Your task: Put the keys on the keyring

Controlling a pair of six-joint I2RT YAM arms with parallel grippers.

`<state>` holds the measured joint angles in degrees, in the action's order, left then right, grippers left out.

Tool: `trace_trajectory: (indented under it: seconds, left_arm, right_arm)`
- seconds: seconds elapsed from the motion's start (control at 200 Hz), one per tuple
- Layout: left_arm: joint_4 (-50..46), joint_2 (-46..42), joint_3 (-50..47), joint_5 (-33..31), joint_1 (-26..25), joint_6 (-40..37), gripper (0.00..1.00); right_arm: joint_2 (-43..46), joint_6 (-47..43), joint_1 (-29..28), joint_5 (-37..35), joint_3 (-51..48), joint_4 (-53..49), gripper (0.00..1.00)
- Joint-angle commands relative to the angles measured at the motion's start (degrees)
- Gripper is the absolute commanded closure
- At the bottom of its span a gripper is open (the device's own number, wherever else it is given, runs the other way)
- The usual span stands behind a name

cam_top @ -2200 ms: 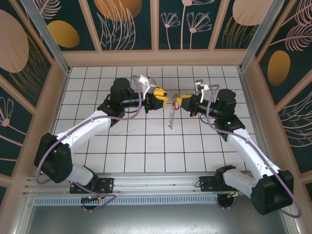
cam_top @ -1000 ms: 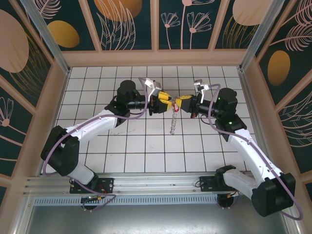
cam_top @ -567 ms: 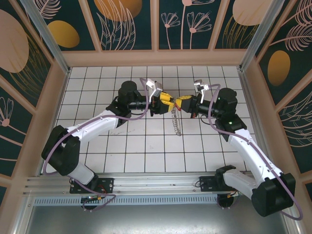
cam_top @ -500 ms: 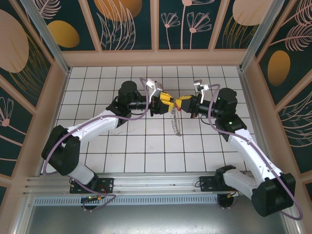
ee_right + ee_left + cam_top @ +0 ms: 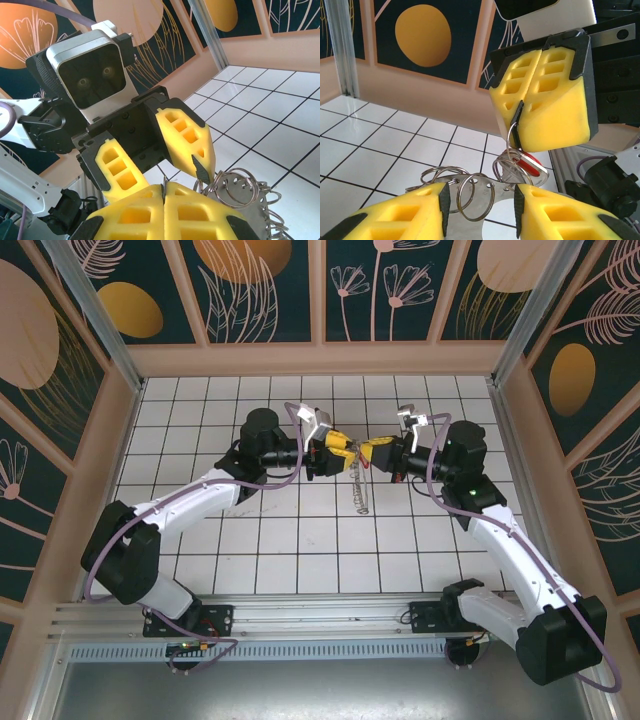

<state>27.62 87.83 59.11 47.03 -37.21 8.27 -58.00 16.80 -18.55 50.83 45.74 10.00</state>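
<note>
A white tiled tabletop (image 5: 300, 550) sits enclosed by dark floral wall panels (image 5: 265, 285).

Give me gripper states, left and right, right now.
left gripper: jaws apart around the loose rings; cannot tell if it grips anything.
right gripper: closed, pinching the keyring wire.

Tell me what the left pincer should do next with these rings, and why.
Probably close the left pincer on the loose ring lying between its open fingers; the right pincer is shut on the keyring just above.
</note>
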Motion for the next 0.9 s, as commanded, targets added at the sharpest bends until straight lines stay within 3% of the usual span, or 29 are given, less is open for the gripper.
trace_trajectory:
  seconds: [0.0, 0.896]
  left_arm:
    - [-0.54, -1.59, -0.57, -0.30, -0.49, -1.16, 0.59]
    - [4.68, -1.33, -1.21, 2.84, -1.46, 3.53, 0.58]
  right_arm:
    - [1.51, -1.02, -0.44, -0.03, 2.78, 1.34, 1.00]
    - [1.22, -0.91, -0.43, -1.26, 1.88, 2.04, 1.00]
